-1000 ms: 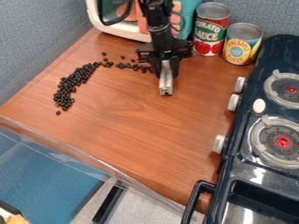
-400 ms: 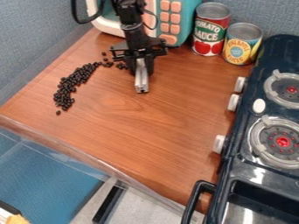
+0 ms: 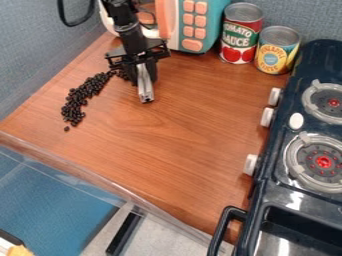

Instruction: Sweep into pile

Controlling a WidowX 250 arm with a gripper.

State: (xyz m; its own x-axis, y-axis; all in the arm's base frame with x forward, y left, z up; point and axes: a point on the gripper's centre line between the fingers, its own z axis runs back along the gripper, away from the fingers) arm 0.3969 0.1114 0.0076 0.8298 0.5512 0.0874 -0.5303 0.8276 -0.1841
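One stray bean [image 3: 66, 128] lies on my counter [image 3: 167, 155], just apart from the near end of the black beans [image 3: 76, 102].

Progress: partial, in my judgement. The beans run away from me in a curved band, many touching, thickest along the middle. That counts as a line, not a compact pile. Farther up, the band thins toward my tool [image 3: 144, 76], which is clamped on a silver bar [image 3: 145, 91]. The bar slants downward, its side facing the far end of the band; whether it touches the beans there, I cannot tell. Left to do, as I judge it: press the far end inward, shorten the curve, bring in the stray. Risk: a push straight through the thin end could scatter beans past the bar's tip.

Containers, near to far:
- Recessed tray [image 3: 297, 232], in the front of the toy stove [image 3: 272, 187]. Cut off by the edge of the view; full contents not determined.
- Yellow-labelled can [image 3: 278, 50], upright, flat metal top on. Contents hidden.
- Red-labelled can [image 3: 241, 35], upright just beside it, top likewise on. Contents hidden.
- Toy microwave [image 3: 218, 20], teal panel with orange buttons, behind the tool. Cannot tell what it holds.

The beans sit loose on the counter, in none of these.
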